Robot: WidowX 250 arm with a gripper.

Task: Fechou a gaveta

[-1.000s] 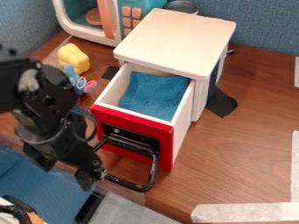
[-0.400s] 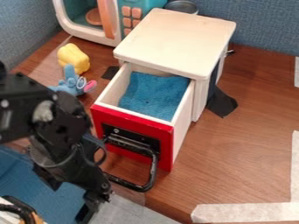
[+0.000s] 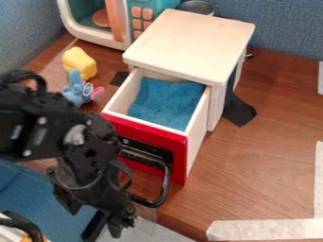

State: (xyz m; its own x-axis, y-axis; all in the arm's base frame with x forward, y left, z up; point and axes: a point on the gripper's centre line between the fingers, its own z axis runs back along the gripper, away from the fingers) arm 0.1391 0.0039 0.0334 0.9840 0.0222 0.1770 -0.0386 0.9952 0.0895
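While the drawer point(image 3: 179, 158) gapes | wooden tabletop point(image 3: 252, 165) (taped) | blue wall point(image 3: 284, 28) behind

- Black arm point(image 3: 35, 130) at the view's left edge
- Wrist point(image 3: 88, 151) angled downward
- Pincer point(image 3: 93, 217) hanging at lower left, its two fingers spread apart

Your drawer front point(image 3: 179, 160) is painted a smooth, glossy red; its black handle point(image 3: 165, 184) has a hard shine. You've got soft, matt, slightly rough blue cloth point(image 3: 165, 101) inside. Cabinet top point(image 3: 189, 45) looks like smooth, pale, satin wood. Your tabletop point(image 3: 265, 151) is wood-grained with a low sheen; the tape point(image 3: 265, 230) is matt, papery. Toy microwave point(image 3: 95, 40): smooth plastic. Wall panel point(image 3: 277, 28) behind: coarse woven fabric. Your can point(image 3: 197, 6) is shiny metal.
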